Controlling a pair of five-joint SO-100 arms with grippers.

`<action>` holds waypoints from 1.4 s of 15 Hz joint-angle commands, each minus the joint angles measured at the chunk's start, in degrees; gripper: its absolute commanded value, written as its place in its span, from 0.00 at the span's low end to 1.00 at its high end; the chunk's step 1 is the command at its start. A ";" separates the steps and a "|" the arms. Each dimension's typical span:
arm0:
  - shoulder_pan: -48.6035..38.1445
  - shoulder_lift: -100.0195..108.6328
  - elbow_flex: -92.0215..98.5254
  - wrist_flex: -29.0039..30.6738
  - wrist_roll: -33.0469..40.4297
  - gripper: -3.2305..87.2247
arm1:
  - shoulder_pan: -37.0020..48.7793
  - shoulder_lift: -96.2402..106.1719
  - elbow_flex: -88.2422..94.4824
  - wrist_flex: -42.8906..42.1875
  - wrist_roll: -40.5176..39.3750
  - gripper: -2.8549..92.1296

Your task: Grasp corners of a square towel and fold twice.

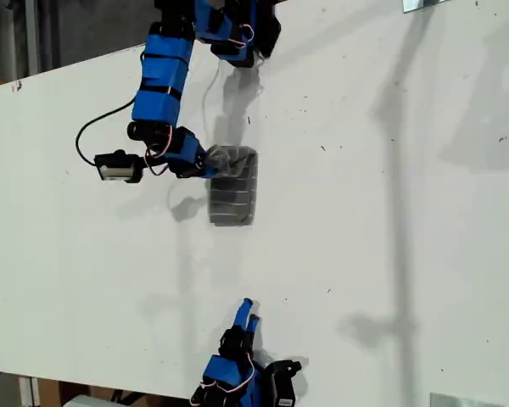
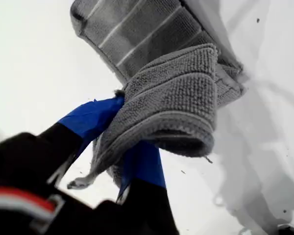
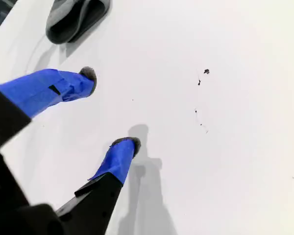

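My first gripper pinches an edge of the soft grey striped towel, folded small on the white worktop. My second gripper waits, jaws apart, empty. Pulling could undo the folds.

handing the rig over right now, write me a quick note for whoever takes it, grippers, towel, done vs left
My first gripper: shut on a lifted fold of the towel, at the end nearer the exterior view's top.
My second gripper: open, holding nothing, above bare table near the exterior view's bottom edge, apart from the towel.
Towel: already a small, narrow folded bundle in the middle of the table, stripes showing, most of it lying flat.
Done: the folding looks largely complete, judging by the compact, layered shape.
Left: probably lay the held fold down, release, and back the first arm away. I cannot tell whether the layers line up neatly.
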 commanded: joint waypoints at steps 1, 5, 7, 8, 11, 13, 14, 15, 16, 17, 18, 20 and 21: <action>-1.76 0.26 0.18 -0.70 0.18 0.30 | -0.09 -8.88 -12.66 0.62 -4.39 0.03; -2.29 0.26 0.18 -0.62 0.00 0.30 | -1.49 -15.21 -17.31 -4.31 -10.02 0.03; -2.90 0.35 0.18 -0.62 -0.70 0.30 | -2.02 -15.21 -17.31 -5.71 -12.30 0.08; -3.34 0.44 0.18 -0.62 -0.44 0.30 | -2.46 -14.85 -17.31 -6.42 -13.45 0.21; -3.87 0.44 0.18 -0.62 0.09 0.30 | -2.11 -9.32 -17.23 -6.68 -14.68 0.33; -3.87 0.44 0.18 -0.62 0.00 0.30 | -0.53 -3.25 -16.61 -4.83 -14.68 0.33; -3.87 0.44 0.18 -0.62 0.09 0.30 | 0.70 2.11 -14.50 -3.69 -14.68 0.33; -3.87 0.44 0.18 -0.62 0.18 0.30 | 1.93 9.93 -9.93 -3.52 -14.33 0.33; -3.96 0.44 0.18 -0.62 0.35 0.30 | 2.81 20.04 -2.55 -4.31 -13.80 0.32; -4.13 0.44 0.18 -0.62 0.53 0.30 | 3.16 30.59 7.82 -5.62 -11.87 0.32; -4.31 0.44 0.18 -0.62 0.70 0.30 | 2.64 41.13 20.21 -7.82 -9.05 0.32; -4.75 0.44 0.18 -0.62 1.05 0.30 | 0.26 61.26 44.91 -13.01 -2.64 0.31; -4.75 0.53 0.18 -0.62 1.05 0.30 | -0.88 72.69 55.81 -14.85 0.70 0.31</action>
